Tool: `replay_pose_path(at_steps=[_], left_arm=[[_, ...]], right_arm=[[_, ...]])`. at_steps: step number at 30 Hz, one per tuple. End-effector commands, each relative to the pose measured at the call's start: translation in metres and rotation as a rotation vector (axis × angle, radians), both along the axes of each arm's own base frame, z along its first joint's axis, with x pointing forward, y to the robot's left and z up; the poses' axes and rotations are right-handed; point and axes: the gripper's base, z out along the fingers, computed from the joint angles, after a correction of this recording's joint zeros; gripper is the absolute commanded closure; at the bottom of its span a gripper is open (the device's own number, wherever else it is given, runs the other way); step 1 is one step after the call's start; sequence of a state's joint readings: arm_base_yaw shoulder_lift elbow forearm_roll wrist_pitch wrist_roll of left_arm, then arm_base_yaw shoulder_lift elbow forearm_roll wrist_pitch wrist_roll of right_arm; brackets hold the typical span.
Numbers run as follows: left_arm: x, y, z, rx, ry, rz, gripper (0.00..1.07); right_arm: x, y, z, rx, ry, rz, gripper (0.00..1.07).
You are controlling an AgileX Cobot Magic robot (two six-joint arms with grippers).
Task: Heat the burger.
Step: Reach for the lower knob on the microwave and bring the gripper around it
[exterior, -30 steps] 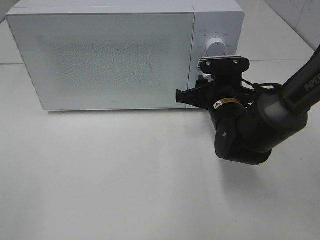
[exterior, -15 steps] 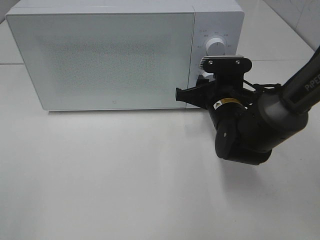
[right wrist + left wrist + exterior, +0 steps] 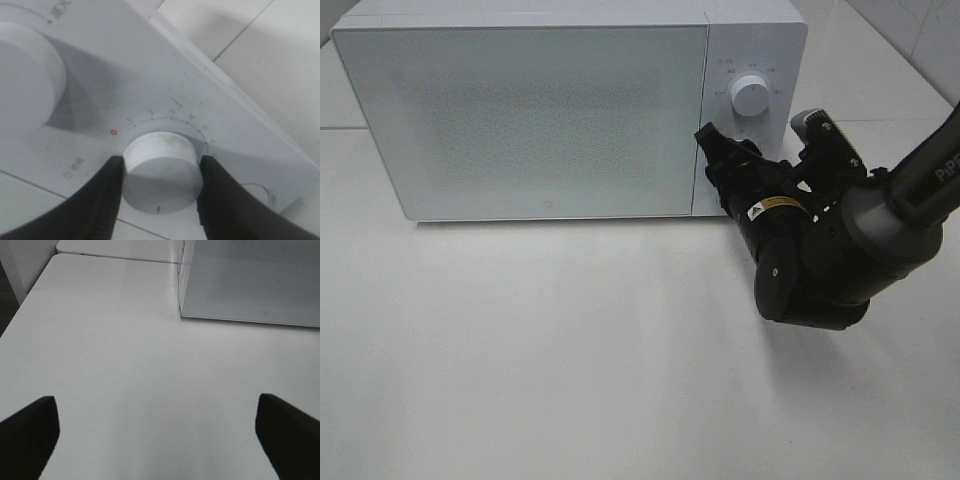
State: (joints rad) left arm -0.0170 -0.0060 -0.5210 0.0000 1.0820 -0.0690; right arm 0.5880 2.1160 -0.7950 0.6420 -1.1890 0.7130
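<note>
Timer step in hand; my right gripper (image 3: 160,172) is clamped on the lower dial (image 3: 159,150) of the microwave (image 3: 520,110), door closed; burger unseen, likely inside; my left gripper (image 3: 157,425) gapes, empty; next I twist the dial to set time.

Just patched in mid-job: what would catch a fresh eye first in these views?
The white microwave fills the back of the table, door closed. The right gripper pinches the lower dial on its control panel, below the upper dial. The left gripper hangs open over the white tabletop.
</note>
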Motion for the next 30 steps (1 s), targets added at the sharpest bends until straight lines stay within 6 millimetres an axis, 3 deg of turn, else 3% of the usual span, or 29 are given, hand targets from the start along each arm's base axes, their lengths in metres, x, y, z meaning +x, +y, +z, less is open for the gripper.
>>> replay_pose_path(at_steps=[1, 3, 5, 16, 30], left_arm=[[-0.0016, 0.0, 0.0006, -0.002, -0.025, 0.003, 0.06], [-0.0016, 0.0, 0.0006, -0.002, -0.025, 0.003, 0.06], [-0.0016, 0.0, 0.0006, -0.002, -0.025, 0.003, 0.06], [-0.0016, 0.0, 0.0006, -0.002, -0.025, 0.003, 0.06], [-0.0016, 0.0, 0.0006, -0.002, -0.025, 0.003, 0.06]], right_arm=[[0.0107, 0.0118, 0.0315, 0.14, -0.218, 0.083, 1.07], [0.0106, 0.0126, 0.0327, 0.184, -0.228, 0.089, 1.07], [0.0102, 0.0138, 0.0373, 0.375, -0.26, 0.096, 1.07], [0.01, 0.0146, 0.0379, 0.707, -0.23, 0.083, 1.07], [0.0102, 0.013, 0.0376, 0.758, -0.228, 0.061, 1.07]])
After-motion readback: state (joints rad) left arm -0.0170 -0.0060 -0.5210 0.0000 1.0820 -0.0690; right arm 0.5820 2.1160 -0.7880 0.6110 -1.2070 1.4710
